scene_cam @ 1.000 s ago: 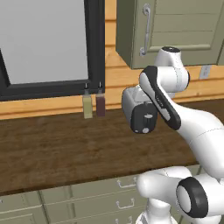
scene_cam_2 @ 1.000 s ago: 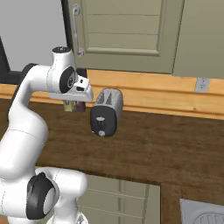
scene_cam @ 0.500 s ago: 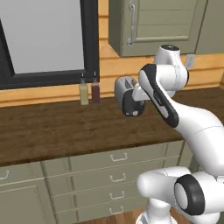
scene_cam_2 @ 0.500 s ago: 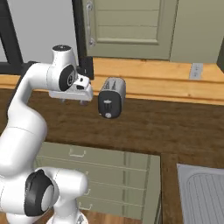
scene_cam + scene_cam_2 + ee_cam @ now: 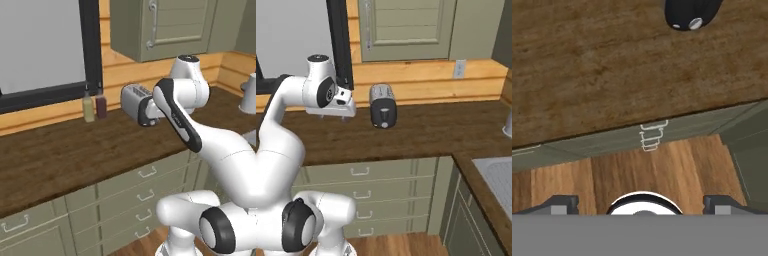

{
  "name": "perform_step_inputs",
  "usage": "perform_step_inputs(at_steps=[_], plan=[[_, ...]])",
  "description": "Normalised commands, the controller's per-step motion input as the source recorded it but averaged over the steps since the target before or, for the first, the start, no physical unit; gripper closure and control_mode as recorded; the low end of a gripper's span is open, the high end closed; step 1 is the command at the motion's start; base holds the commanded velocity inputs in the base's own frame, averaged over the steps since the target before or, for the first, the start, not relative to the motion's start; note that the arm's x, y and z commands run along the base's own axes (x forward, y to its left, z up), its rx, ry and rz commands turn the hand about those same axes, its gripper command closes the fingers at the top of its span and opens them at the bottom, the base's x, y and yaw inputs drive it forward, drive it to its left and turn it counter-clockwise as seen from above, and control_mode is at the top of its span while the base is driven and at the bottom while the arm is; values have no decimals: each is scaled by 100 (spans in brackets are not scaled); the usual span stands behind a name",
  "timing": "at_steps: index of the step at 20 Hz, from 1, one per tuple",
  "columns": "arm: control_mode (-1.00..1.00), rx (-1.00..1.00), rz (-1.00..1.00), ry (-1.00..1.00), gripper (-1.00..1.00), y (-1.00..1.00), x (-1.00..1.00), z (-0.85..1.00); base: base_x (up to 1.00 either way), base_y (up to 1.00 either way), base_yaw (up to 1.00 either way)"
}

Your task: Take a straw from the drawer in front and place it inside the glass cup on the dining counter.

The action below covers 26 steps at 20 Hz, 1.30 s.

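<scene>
My gripper [image 5: 641, 202] is open, and its two dark fingertips [image 5: 559, 202] stand far apart with nothing between them. It points down over the front edge of a dark wood counter [image 5: 587, 65] and the wooden floor below. From the right base the hand [image 5: 338, 115] hangs above that counter, left of a toaster [image 5: 382, 105]. The straw, the glass cup and the dining counter are out of view.
A silver-and-black toaster [image 5: 136, 102] stands on the wall counter. Two small bottles [image 5: 95, 107] sit by the dark window frame. Sage-green handled drawer fronts [image 5: 147, 172] run below. A sink [image 5: 501, 175] lies at the right, and a pale vessel [image 5: 248, 92] stands on the corner counter.
Both base views have shifted: the base has pulled back and swung, so the counter looks farther off and the drawer fronts and sink now show. The arm keeps its pose.
</scene>
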Motion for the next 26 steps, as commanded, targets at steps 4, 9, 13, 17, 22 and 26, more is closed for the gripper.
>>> perform_step_inputs(at_steps=[4,9,13,17,22,26], plan=[[100,0,0,0,-100,0,0,0,0,74,-58],[100,0,0,0,-100,0,0,0,0,72,-59],[100,0,0,0,-100,0,0,0,0,75,-57],[100,0,0,0,-100,0,0,0,-2,74,-56],[100,0,0,0,-100,0,0,0,-22,46,-49],[100,0,0,0,-100,0,0,0,-46,33,-45]])
